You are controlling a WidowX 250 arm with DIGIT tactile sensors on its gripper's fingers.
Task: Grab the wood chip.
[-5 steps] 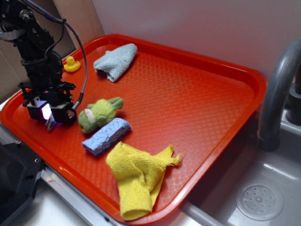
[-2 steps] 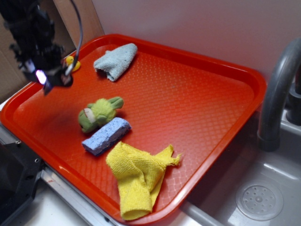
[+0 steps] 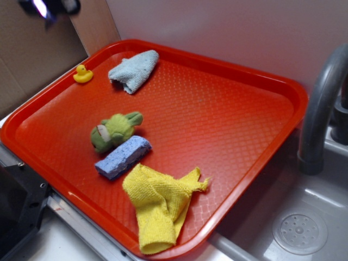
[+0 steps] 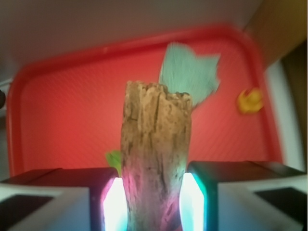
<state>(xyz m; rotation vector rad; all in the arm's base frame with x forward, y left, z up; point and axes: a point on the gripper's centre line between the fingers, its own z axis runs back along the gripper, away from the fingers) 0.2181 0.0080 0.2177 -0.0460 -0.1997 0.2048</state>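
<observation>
two views here. on my wrist cam the tool (image 4: 155, 199) is clamped on the weathered grey-brown wood chip (image 4: 155, 168): both lit pads (image 4: 114, 204) press its sides, chip standing upright between them, cracked grain, ragged top end. the chip is off the tray, held in the air.

exterior cam: i only see the tool (image 3: 49, 7) at the top left corner, blurred, well above the red plastic textured tray (image 3: 228, 119) and over the brown cardboard wall behind it. can't make out the chip from that view.

on the tray:
- small yellow rubber duck (image 3: 82, 74) near the far left rim
- pale blue-grey knitted cloth (image 3: 134, 70), just right of the duck
- green plush frog (image 3: 113, 131) mid-left, lying on its side
- blue rectangular sponge (image 3: 123, 156) just in front of the frog, about touching it
- crumpled yellow knitted cloth (image 3: 160, 204) near the front rim, beside the sponge

wrist cam also shows the tray (image 4: 62, 110) below, the blue-grey cloth (image 4: 188, 74) behind the chip's top, the duck (image 4: 250, 101) to the right, and a sliver of green (image 4: 114, 157) peeking left of the chip.

grey curved faucet pipe (image 3: 321, 109) and grey sink basin (image 3: 299, 231) sit right of the tray.
</observation>
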